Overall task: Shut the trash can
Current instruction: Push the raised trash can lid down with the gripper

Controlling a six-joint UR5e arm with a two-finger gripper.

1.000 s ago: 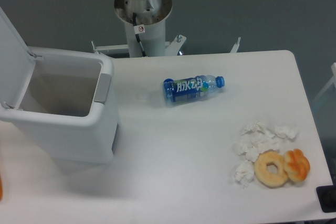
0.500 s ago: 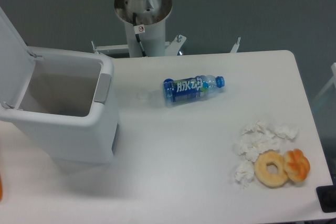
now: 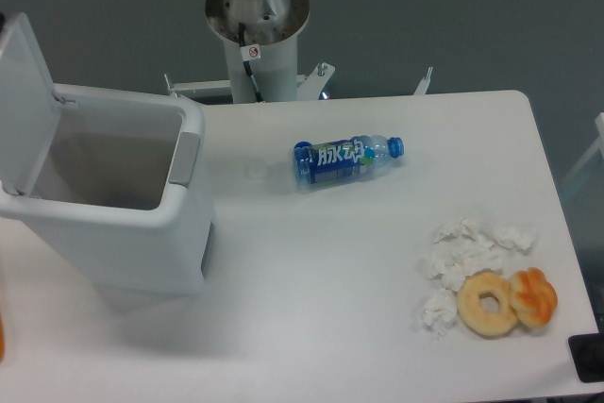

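The trash can (image 3: 142,233) is a large white boxy bin at the left of the table. It stands open and its inside looks empty. Its flat white lid (image 3: 24,101) stands up at the left edge, tilted a little over the opening. A grey tab (image 3: 185,159) sits on the right rim. The gripper is out of view; only the arm's base (image 3: 257,21) and a bit of the arm at the top edge show.
A blue water bottle (image 3: 344,160) lies on its side mid-table. Crumpled white tissues (image 3: 464,257), a plain doughnut (image 3: 488,303) and an orange pastry (image 3: 535,296) lie at the right front. A dark object (image 3: 587,358) is at the right front corner.
The lid has swung a little to the right, toward the bin's opening; its top corner now shows in the frame. Nothing else has moved.
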